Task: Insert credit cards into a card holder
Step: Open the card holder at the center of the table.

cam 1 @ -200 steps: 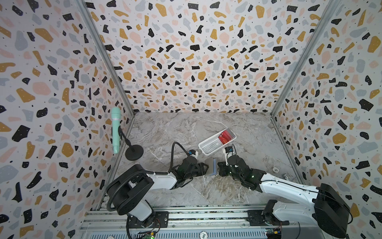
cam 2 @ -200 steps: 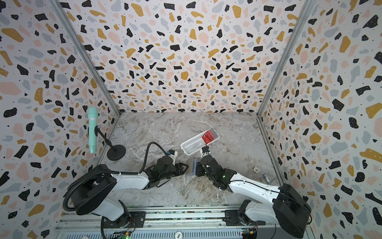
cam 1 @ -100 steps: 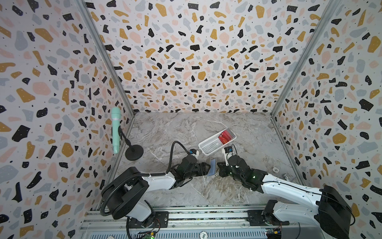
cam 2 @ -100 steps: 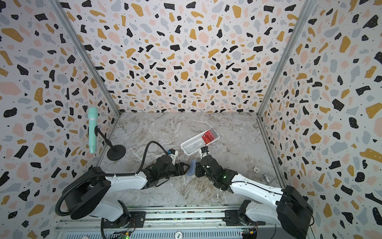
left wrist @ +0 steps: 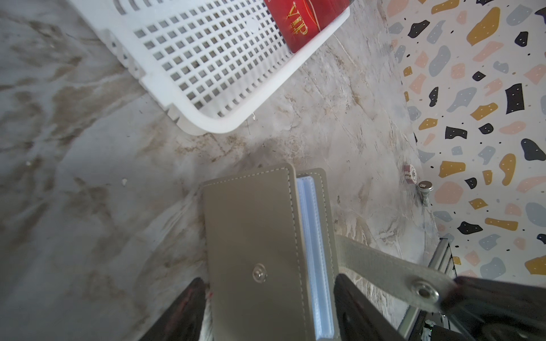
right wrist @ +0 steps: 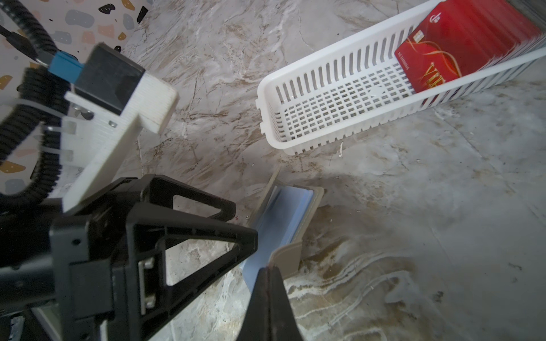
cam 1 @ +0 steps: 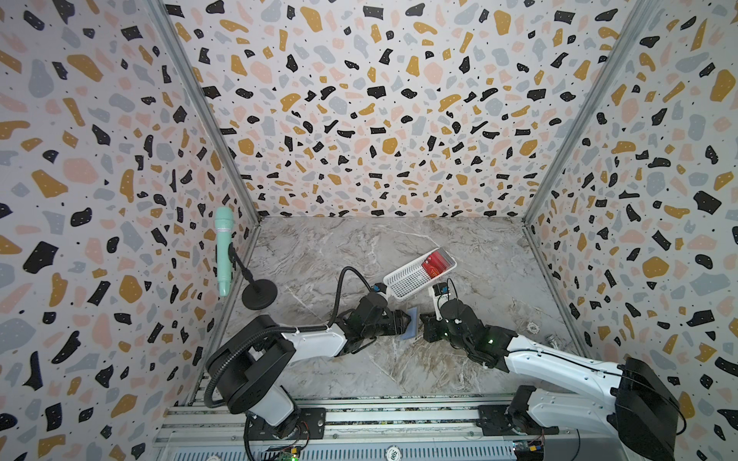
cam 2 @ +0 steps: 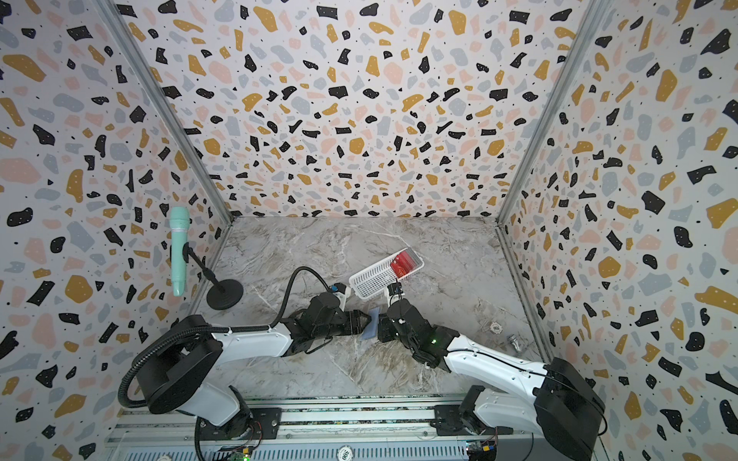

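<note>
Your right gripper (right wrist: 267, 271) pinches the tab (right wrist: 288, 257) on the wallet (left wrist: 254, 230); left gripper (left wrist: 267, 281) straddles it (grip unclear). Cards (right wrist: 461, 50) sit in basket (right wrist: 339, 112).

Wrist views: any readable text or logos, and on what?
"VIP", gold, on the top red card in the white basket.
Small white print along that card's edge in the right wrist view: too small to read.
Round token: markings blurred.
Nothing on the card holder.

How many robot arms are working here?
2. The left arm has its fingers on either side of the grey wallet; the right arm has its fingers pinching the wallet's snap strap from the opposite side.
</note>
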Motion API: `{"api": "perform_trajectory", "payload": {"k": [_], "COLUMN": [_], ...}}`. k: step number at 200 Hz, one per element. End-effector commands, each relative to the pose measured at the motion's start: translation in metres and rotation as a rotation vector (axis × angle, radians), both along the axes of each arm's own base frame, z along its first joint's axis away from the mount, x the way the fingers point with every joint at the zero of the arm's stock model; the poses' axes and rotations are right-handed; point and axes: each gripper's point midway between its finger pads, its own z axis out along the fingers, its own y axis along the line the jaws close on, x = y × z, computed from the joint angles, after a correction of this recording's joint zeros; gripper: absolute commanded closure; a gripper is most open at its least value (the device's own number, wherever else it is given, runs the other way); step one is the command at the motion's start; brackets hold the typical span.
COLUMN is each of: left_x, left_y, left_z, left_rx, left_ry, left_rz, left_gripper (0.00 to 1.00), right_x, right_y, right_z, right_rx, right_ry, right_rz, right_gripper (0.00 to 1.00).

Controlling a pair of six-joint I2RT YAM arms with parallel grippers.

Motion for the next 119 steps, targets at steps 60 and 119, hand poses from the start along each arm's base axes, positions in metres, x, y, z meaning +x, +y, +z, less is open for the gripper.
{"api": "perform_trajectory", "payload": {"k": [60, 119], "left_x": [0.006, 0.004], "left_y": [0.007, 0.01], "left_z": [-0.006, -0.007], "left_rx": [0.073, -0.004], "left_ry": [0.001, 0.028], "left_rz": [0.032, 0.079], "left_gripper": [0.52, 0.68], "right_x": [0.004, 0.008], "right_y": [-0.005, -0.015], "right_z": [0.001, -0.025], "right_rx": [-0.017, -0.066], "right_ry": [-0.004, 0.056], "right_rz": [-0.03, -0.079], "right_gripper": [0.97, 0.96]}}
